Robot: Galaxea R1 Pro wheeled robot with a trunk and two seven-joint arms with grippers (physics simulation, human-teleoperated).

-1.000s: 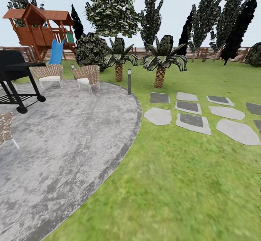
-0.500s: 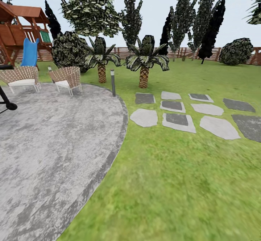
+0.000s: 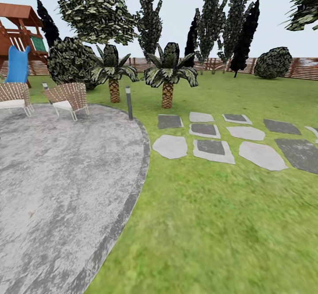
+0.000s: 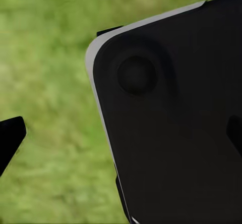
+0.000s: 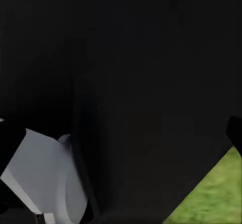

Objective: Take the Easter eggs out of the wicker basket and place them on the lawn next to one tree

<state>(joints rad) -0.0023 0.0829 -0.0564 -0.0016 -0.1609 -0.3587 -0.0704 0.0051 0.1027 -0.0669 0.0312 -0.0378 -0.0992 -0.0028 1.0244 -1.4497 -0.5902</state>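
My head view: lawn [image 3: 229, 223] from 3 to 6 o'clock, grey patio [image 3: 62, 183] at 8, stepping stones [image 3: 212, 148] at 2, fence [image 3: 304, 69] beyond. Grippers' jaw state: cannot tell.

lawn [image 3: 212, 223]: mottled green | patio [image 3: 57, 175]: marbled grey and white | stepping stones [image 3: 229, 141]: pale and dark grey | fence [image 3: 304, 69]: brown slats | slide [image 3: 18, 64]: bright blue | playhouse [image 3: 17, 24]: red-brown | chairs [image 3: 66, 97]: woven tan, white cushions | palm trunks [image 3: 167, 94]: brown diamond pattern

Head forward – wrists near lawn [image 3: 212, 223]
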